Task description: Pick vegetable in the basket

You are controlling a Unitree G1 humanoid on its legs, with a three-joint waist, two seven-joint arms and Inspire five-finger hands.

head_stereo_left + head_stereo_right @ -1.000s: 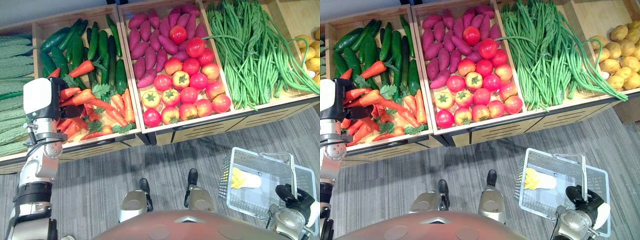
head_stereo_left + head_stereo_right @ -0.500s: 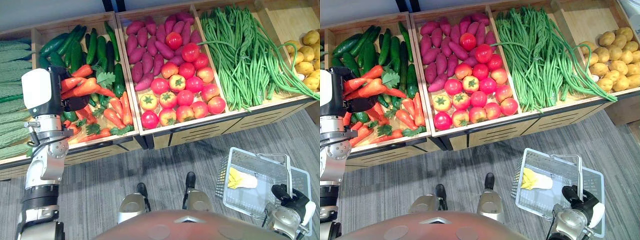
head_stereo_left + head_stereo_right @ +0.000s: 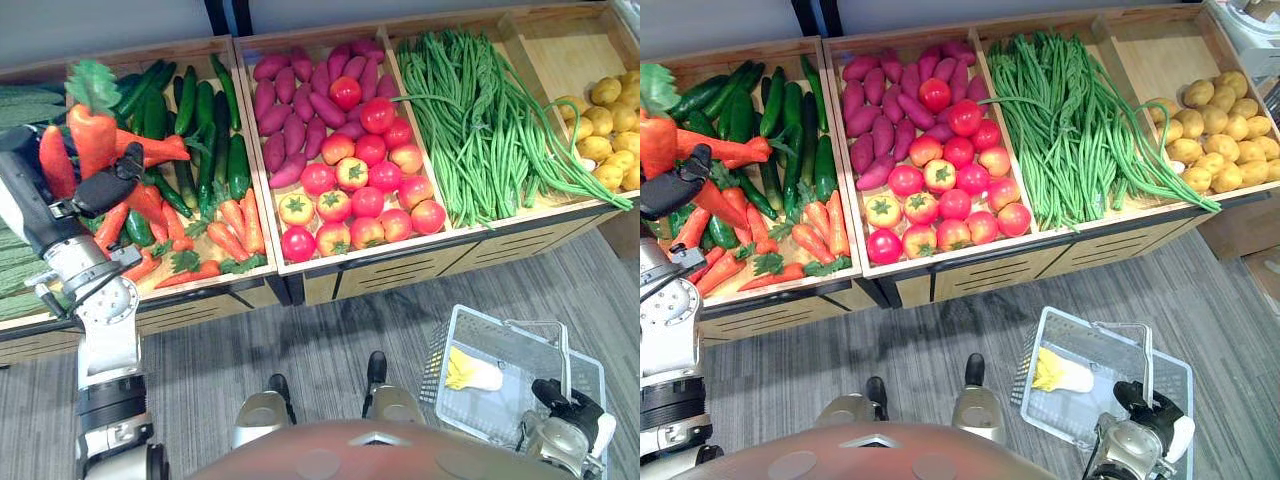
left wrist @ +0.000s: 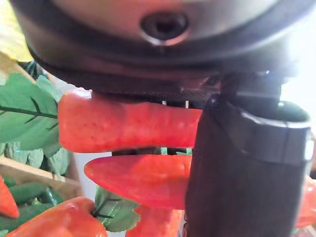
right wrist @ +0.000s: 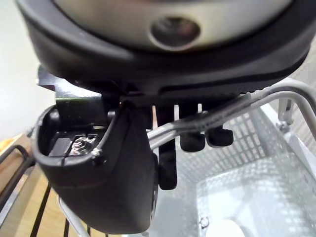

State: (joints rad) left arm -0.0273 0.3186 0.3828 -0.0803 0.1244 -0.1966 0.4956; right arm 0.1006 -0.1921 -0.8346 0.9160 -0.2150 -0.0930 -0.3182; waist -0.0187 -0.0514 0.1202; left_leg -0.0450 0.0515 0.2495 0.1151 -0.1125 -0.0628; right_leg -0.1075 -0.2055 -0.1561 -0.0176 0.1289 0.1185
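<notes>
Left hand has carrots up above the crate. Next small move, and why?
Probably swing the left hand across toward the basket. Its fingers are curled round carrots clear above the crate, and the right hand grips the basket low at the robot's right.

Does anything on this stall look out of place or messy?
Yes: a few green beans trail over the divider into the bin of potatoes. Also, the left hand seems to have its fingers round more than one carrot at once.

I see an orange carrot (image 3: 93, 140), green-leafed, at ten o'clock; red tomatoes (image 3: 367, 187), purple sweet potatoes (image 3: 290, 110), green beans (image 3: 480, 115); a white mesh basket (image 3: 440, 345) on grey floor (image 3: 330, 330).
</notes>
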